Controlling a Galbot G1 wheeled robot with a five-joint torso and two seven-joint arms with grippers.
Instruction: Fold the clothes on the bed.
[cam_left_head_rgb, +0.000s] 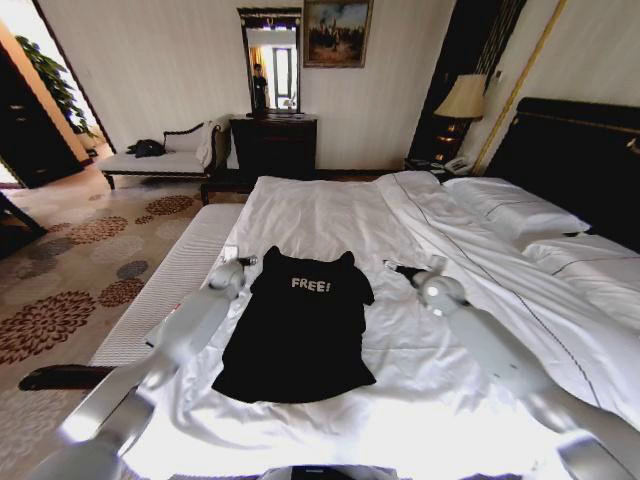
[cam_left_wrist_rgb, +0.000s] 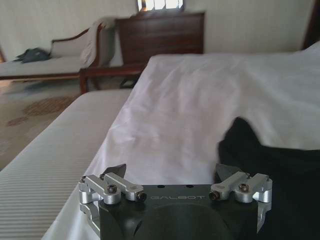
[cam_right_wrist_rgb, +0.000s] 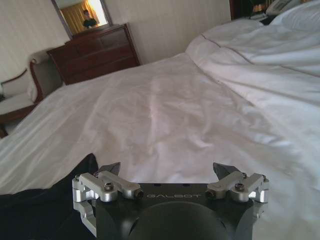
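Head view shows my black T-shirt flat on the bed, soft and floppy. My left pincer and right pincer are wide open, holding nothing, beside its far corners, good spots to pinch.

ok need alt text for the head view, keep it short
A black T-shirt with white "FREE!" lettering lies flat on a white bed, with the left end effector and right end effector open beside its shoulders.

Daylight pours in from the doorway at far left, and the lamp glows warm by the headboard. The white duvet blows out near the bottom edge. Head view bends hard at the edges; both wrist views are soft and hazy.
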